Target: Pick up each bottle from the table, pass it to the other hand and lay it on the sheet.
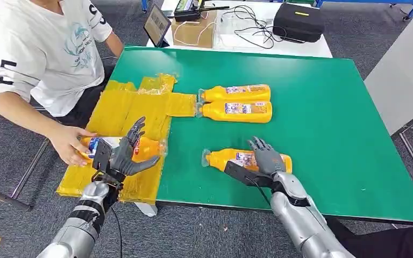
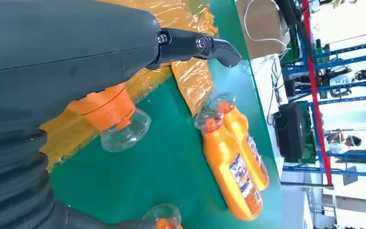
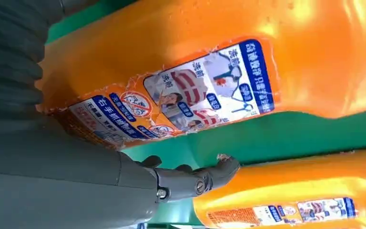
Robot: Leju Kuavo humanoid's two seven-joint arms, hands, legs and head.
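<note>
Green table (image 1: 322,107), near edge: right hand (image 1: 266,156) draped over a lying orange detergent bottle (image 1: 247,159), likely rigid, slick, best gripped mid-body; left hand (image 1: 129,153) spread, empty, above yellow sheet (image 1: 118,107).

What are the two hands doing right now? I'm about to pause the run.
Left hand: open, fingers spread above the orange plastic bottle on the yellow sheet.
Right hand: resting on another orange bottle; grip cannot be told.

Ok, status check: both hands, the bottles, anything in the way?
Left hand open above bottle on sheet. Right hand over nearest bottle, grip unclear. Two bottles waiting on table. Person's hand on the sheet bottle.
</note>
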